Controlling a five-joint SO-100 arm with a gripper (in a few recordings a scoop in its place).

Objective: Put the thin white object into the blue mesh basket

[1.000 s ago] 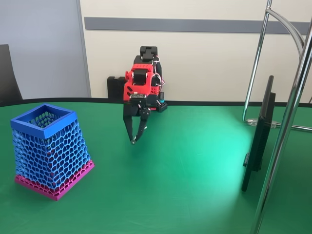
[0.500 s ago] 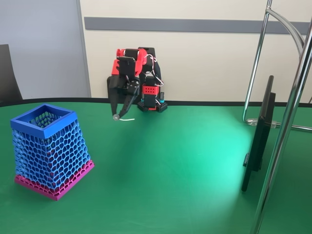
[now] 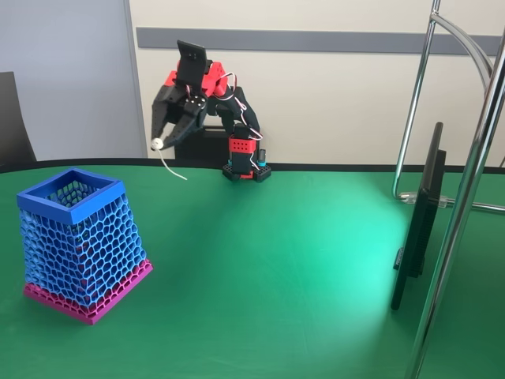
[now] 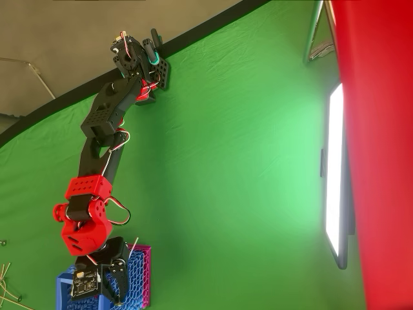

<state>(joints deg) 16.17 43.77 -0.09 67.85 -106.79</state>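
Observation:
My red and black gripper [image 3: 160,142] is raised in the air at the back left, shut on the thin white object [image 3: 175,169]. The stick's round tip sits between the fingertips, and its curved length hangs down to the right. The blue mesh basket [image 3: 79,237], with its solid blue rim [image 3: 71,197] and magenta base, stands on the green table, below and to the left of the gripper. In the overhead view the gripper [image 4: 113,292] hovers over the basket [image 4: 137,284], and the white stick [image 4: 133,245] pokes out beside the wrist.
An edge-on monitor [image 3: 422,221] and chrome stand poles [image 3: 465,197] stand at the right. The arm's base [image 3: 246,162] sits at the table's back edge. Overhead, several thin sticks [image 4: 6,278] lie at the lower left, and a red shape [image 4: 381,129] covers the right side.
The arm has lifted off the middle of the table and swung up and left towards the basket, carrying the white stick in its fingers.

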